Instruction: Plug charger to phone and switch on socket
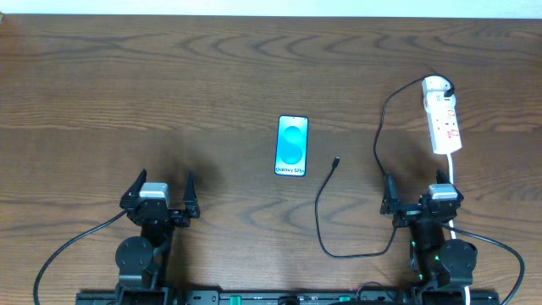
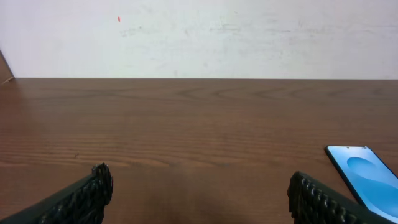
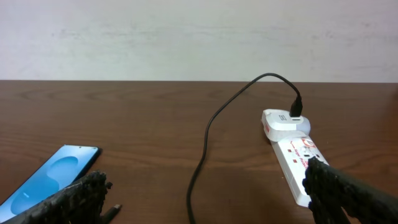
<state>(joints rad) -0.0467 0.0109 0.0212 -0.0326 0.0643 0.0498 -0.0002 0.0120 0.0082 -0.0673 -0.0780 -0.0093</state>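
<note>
Dark wood-grain surface (image 1: 169,85), its far edge against a pale wall. The left half is bare wood, with wide room around the left gripper (image 1: 165,182).

The slim smartphone with a lit cyan-and-white screen (image 1: 292,146) lies flat near the centre, long side running away from the arms. It is well apart from both grippers.

The thin black charger cable (image 1: 318,207) has its small connector tip lying loose just right of the phone, not touching it. From there it loops toward the near edge, passes beside the right gripper (image 1: 417,188) and arcs up to the narrow white power strip with red markings (image 1: 442,114). The black plug (image 3: 296,107) sits in the strip's far rounded end.

The strip lies far right, directly ahead of the right gripper. Its thick white cord (image 1: 453,169) trails back past that arm.

Both arms are drawn back at the near edge, wrists raised and level. Left fingers (image 2: 81,196) are spread wide and empty. Right fingers (image 3: 348,190) are likewise spread and hold nothing.
</note>
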